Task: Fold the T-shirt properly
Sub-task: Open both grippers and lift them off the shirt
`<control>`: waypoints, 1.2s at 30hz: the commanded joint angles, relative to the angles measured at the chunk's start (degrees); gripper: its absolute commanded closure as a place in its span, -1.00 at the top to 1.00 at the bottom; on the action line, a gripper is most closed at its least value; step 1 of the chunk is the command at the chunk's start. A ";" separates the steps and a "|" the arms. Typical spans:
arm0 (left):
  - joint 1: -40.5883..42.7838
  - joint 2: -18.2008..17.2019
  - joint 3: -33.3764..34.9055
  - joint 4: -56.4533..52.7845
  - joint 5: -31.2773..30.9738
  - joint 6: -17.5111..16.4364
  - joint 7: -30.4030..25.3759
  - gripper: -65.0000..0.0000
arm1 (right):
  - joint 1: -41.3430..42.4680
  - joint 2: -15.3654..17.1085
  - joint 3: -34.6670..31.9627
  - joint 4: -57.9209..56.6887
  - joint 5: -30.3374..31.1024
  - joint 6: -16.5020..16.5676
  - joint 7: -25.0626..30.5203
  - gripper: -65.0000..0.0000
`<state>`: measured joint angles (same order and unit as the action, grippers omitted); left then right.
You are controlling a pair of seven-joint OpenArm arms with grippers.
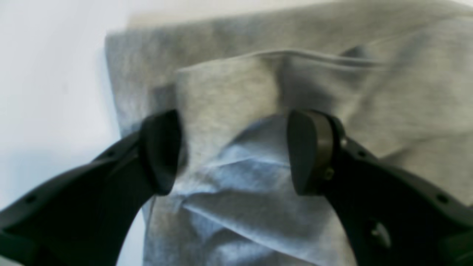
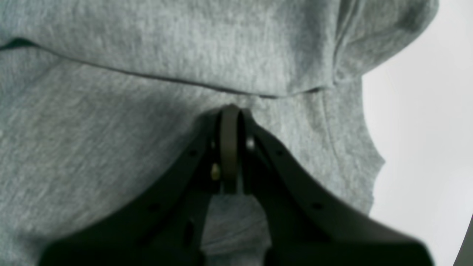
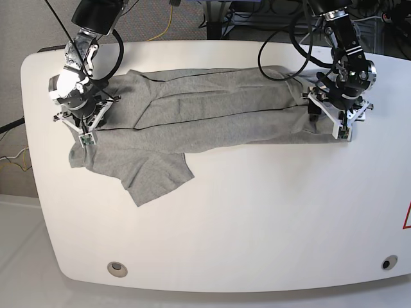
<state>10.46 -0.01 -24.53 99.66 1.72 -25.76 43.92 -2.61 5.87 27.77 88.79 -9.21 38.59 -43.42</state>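
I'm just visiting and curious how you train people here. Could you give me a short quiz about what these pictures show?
1. True or false: the left gripper stands open over the T-shirt.
2. The right gripper is: A open, B shut, C out of view?
3. What sticks out toward the front edge of the table?

Key: 1 true. 2 B. 3 A sleeve of the T-shirt.

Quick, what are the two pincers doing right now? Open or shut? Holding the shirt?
Left pincer: open, jaws apart over the T-shirt, gripping nothing.
Right pincer: shut, tips pressed against the grey cloth; whether any fabric is pinched cannot be told.
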 commanded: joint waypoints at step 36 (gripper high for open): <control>-0.66 -0.47 -0.21 5.88 -0.27 0.22 2.89 0.27 | -2.00 0.07 0.41 20.09 -1.64 1.28 -10.60 -0.05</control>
<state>10.50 -0.03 -24.60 103.18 1.85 -25.56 46.87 -5.08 5.10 27.99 106.59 -10.76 40.10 -54.74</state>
